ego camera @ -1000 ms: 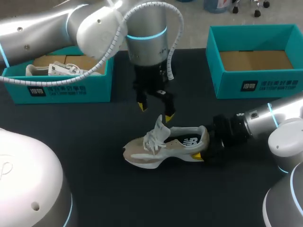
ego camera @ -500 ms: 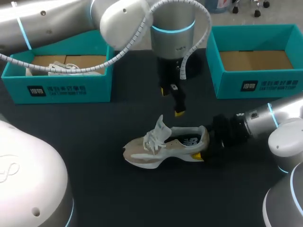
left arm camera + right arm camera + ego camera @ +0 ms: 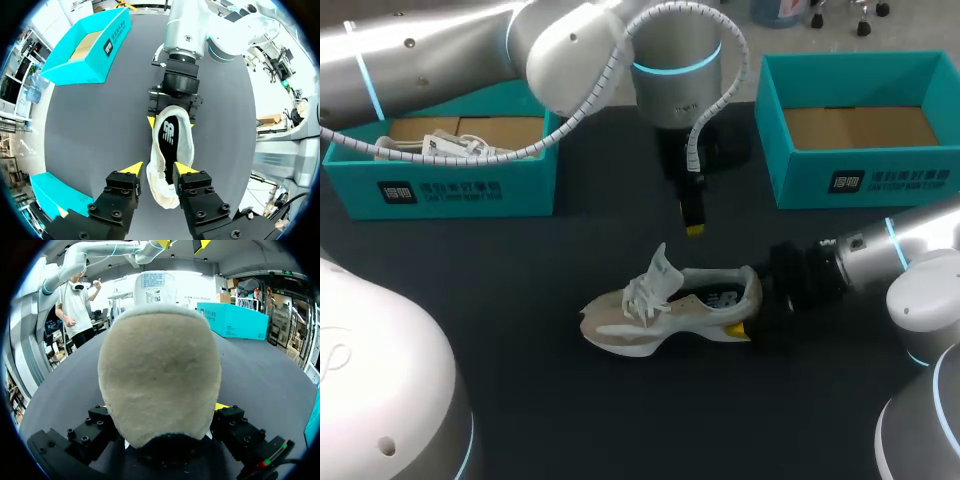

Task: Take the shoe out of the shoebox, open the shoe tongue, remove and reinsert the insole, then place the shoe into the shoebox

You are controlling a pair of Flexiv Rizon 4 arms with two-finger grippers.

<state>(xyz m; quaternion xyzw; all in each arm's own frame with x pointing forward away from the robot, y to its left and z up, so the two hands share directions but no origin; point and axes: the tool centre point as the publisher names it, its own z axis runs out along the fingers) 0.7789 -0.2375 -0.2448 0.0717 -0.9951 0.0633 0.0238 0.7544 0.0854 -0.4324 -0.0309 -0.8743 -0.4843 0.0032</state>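
Observation:
A beige and white shoe (image 3: 655, 315) stands upright on the black table (image 3: 520, 280), toe toward my left. Its white tongue (image 3: 661, 266) is raised, and a dark insole (image 3: 169, 132) lies inside. My right gripper (image 3: 748, 302) is shut on the heel, with one yellow tip at each side; the heel (image 3: 159, 385) fills the right wrist view. My left gripper (image 3: 692, 215) hangs above and behind the shoe. Its fingers (image 3: 131, 168) stand partly apart with nothing between them. Seen from it, the shoe (image 3: 162, 180) and my right gripper (image 3: 170, 123) lie well below.
A teal shoebox (image 3: 460, 190) at the back left holds another shoe (image 3: 430, 148). A second teal shoebox (image 3: 865, 185) at the back right holds only its cardboard floor. Bare black table lies in front of the shoe.
My left gripper has moved right and back, away from the tongue, and turned at the wrist. Its fingers have drawn closer together. The right gripper and the shoe have not moved.

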